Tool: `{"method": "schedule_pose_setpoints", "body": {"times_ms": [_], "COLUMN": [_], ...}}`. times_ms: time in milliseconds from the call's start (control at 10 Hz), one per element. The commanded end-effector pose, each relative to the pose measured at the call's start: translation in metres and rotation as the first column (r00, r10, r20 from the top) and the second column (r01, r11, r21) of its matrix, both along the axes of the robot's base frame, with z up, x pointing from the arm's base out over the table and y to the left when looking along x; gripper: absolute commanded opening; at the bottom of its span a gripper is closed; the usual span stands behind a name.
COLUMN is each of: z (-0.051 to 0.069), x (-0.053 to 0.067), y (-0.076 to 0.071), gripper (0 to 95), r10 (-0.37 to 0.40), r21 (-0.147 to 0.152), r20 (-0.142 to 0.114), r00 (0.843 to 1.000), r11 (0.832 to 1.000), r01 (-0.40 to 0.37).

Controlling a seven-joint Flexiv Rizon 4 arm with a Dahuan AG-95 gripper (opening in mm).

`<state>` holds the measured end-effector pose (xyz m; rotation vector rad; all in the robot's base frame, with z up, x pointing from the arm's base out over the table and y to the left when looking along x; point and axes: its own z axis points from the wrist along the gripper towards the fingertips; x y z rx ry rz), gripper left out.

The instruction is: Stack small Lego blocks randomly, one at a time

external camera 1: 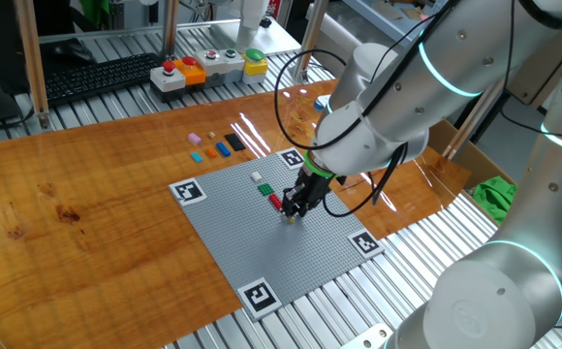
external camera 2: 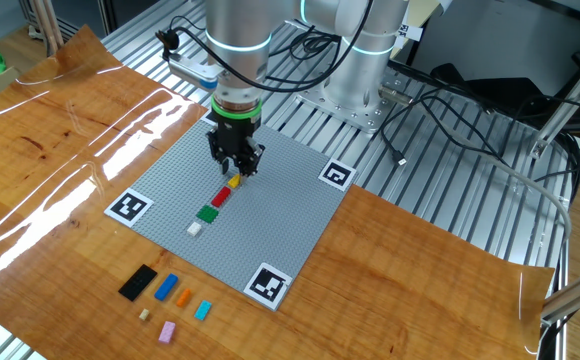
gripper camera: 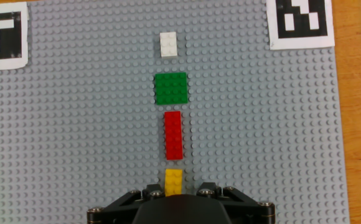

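My gripper (external camera 2: pixel 237 170) hangs low over the grey baseplate (external camera 2: pixel 290 215), its fingertips just above a yellow brick (external camera 2: pixel 234 182). The jaws look slightly apart and the brick sits on the plate. In the hand view the yellow brick (gripper camera: pixel 173 180) lies at the bottom edge, partly hidden under the gripper body. It ends a row with a red brick (gripper camera: pixel 173 134), a green brick (gripper camera: pixel 170 88) and a white brick (gripper camera: pixel 168 45). Black (external camera 2: pixel 138 282), blue (external camera 2: pixel 166 287), orange (external camera 2: pixel 183 296), cyan (external camera 2: pixel 202 310) and pink (external camera 2: pixel 167 331) bricks lie loose on the wooden table.
Marker tags (external camera 2: pixel 130 206) sit at the baseplate corners. A box with red, orange and green push buttons (external camera 1: pixel 208 66) stands at the back of the table. A green cloth (external camera 1: pixel 495 194) lies off the table's side. Cables hang round the arm.
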<state>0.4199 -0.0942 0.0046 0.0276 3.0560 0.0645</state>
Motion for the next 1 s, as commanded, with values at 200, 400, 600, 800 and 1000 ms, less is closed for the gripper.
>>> {"method": "schedule_pose_setpoints", "body": {"times_ms": [200, 400, 600, 800, 1000], "z": [-0.0001, -0.0002, -0.0003, -0.0006, -0.0006], "x": [0.0001, 0.0001, 0.0001, 0.0, 0.0], "y": [-0.0001, -0.0003, -0.0008, -0.002, -0.002], "gripper": [38.0, 38.0, 38.0, 38.0, 38.0], "r10": [-0.002, -0.003, -0.005, -0.007, -0.012], "r21": [0.003, 0.003, 0.004, 0.005, 0.007], "r20": [0.001, 0.002, 0.005, 0.005, 0.004], "r00": [1.0, 1.0, 1.0, 1.0, 1.0], "r11": [1.0, 1.0, 1.0, 1.0, 1.0], "r01": [0.002, 0.003, 0.005, 0.007, 0.012]}}
